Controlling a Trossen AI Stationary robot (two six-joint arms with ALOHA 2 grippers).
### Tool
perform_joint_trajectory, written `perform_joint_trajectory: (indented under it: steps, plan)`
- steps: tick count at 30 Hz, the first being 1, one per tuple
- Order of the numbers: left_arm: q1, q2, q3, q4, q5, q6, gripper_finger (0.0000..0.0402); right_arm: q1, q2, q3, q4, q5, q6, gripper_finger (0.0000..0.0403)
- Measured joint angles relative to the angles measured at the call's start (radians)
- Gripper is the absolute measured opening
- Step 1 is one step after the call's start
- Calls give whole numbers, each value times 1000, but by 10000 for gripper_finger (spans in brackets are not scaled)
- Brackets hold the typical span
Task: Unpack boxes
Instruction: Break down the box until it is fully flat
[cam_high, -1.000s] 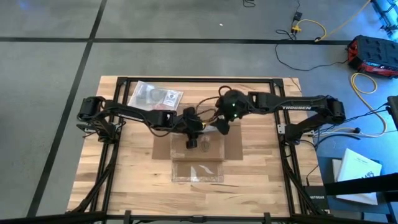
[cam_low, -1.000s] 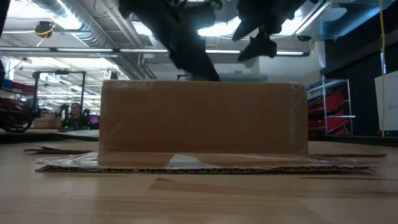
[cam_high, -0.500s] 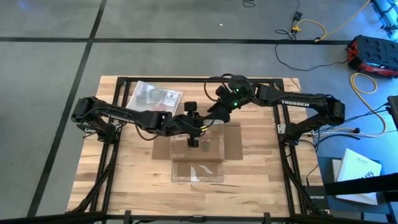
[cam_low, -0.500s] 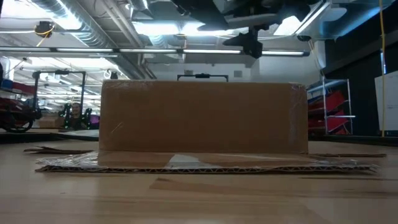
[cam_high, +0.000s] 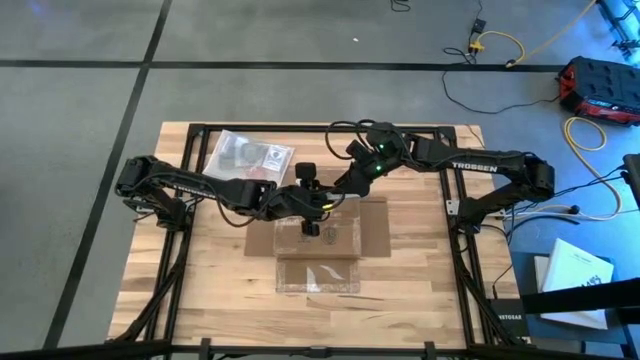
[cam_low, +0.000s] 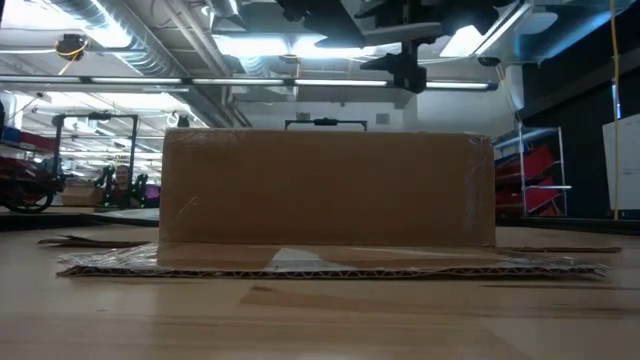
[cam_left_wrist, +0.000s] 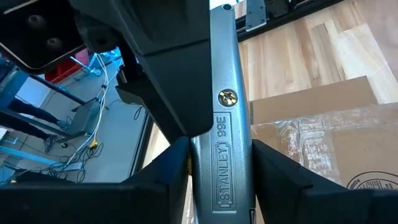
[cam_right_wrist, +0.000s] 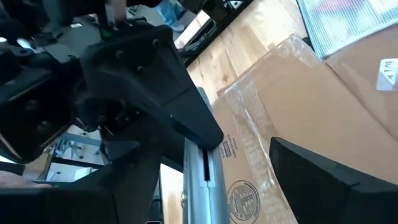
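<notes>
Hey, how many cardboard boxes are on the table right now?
1. The cardboard box sits mid-table, flaps spread flat, with both arms above it. The clear bag at the far left is not a box. Nothing else box-like shows.

We count one cardboard box (cam_high: 318, 237), one clear plastic bag (cam_high: 249, 154), one metal utility knife (cam_left_wrist: 222, 130), and two grippers; the bag's contents, perhaps two items, stay unclear.

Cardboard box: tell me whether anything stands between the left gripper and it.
Only its own tool does. The left gripper is shut on a silver utility knife above the cardboard box. The right gripper, open, hovers around the knife's free end, the knife between its fingers. Nothing loose shows between them.
</notes>
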Motion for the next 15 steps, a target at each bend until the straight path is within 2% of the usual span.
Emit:
perform_joint_trajectory:
  steps: [11, 15]
  plan:
    - [0, 1, 0, -1, 5, 3, 127, 55, 13, 0, 1, 25, 21, 285]
    - [-1, 3, 0, 7, 13, -3, 127, 66, 51, 0, 85, 55, 57, 280]
